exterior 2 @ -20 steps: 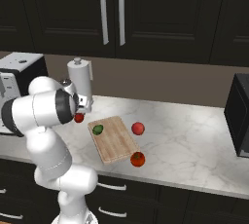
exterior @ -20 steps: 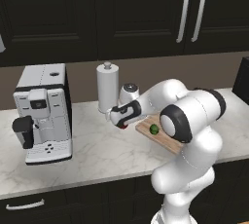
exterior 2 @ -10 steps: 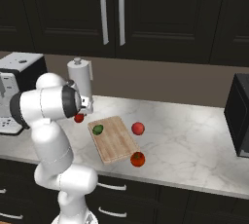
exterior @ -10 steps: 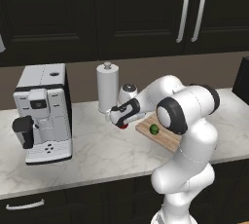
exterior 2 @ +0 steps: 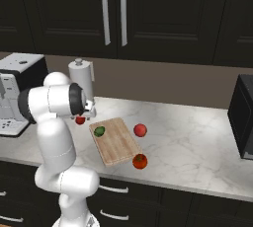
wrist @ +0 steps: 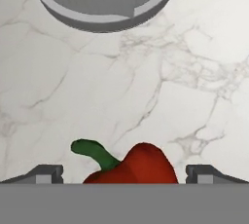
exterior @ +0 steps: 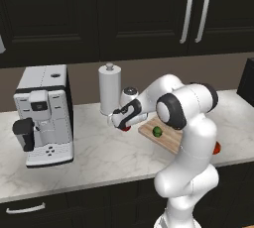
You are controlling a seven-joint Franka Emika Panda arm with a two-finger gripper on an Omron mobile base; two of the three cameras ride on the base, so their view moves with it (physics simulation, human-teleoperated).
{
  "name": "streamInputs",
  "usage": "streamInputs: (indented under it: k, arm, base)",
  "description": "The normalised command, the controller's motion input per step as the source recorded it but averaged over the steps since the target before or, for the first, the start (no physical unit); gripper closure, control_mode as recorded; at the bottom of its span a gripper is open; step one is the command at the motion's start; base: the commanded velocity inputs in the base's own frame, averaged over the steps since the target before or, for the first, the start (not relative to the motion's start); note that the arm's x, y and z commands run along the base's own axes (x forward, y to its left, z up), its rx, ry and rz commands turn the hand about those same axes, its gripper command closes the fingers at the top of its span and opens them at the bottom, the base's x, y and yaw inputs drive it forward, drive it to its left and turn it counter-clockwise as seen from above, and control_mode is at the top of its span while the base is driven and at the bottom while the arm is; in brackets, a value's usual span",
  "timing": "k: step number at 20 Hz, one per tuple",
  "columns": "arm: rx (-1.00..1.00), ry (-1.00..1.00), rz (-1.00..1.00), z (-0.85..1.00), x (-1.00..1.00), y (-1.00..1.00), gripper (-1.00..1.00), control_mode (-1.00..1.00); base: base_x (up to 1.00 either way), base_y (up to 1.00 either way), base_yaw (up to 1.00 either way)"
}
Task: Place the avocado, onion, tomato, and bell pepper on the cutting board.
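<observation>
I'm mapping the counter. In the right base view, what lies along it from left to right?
Coffee machine → paper towel roll → avocado on the cutting board → two red balls → microwave.

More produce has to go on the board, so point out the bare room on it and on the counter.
The cutting board is bare except for the avocado at its far left corner. Open marble lies between the two red balls and the dark appliance. It is crowded by the paper towel holder, where the open hand straddles the bell pepper.
</observation>
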Motion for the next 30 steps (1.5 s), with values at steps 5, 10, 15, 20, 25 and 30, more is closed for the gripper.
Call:
streamInputs:
  k: [5,10,15,20,25,30]
  arm:
    - [-0.01,0.01,0.00,-0.18,0.03,0.00,1.00,-1.00]
    - [0.00,0.00,0.00,0.00,-0.01,0.00,1.00,-1.00]
    - [0.00,-0.03,0.00,0.29,-0.29,0.00,1.00,-1.00]
    - [0.00,0.00,-0.01,0.66,-0.42,0.00,1.00,-1.00]
    - [0.00,0.00,-0.05,0.75,-0.50,-0.23,1.00,-1.00]
    - [0.00,-0.02,-0.04,0.71,-0.60,-0.40,1.00,-1.00]
  base:
    - [0.00,0.00,0.00]
    - [0.00,0.00,0.00]
    - [0.00,0.00,0.00]
    - [0.00,0.00,0.00]
    - [0.00,0.00,0.00]
    - [0.00,0.00,0.00]
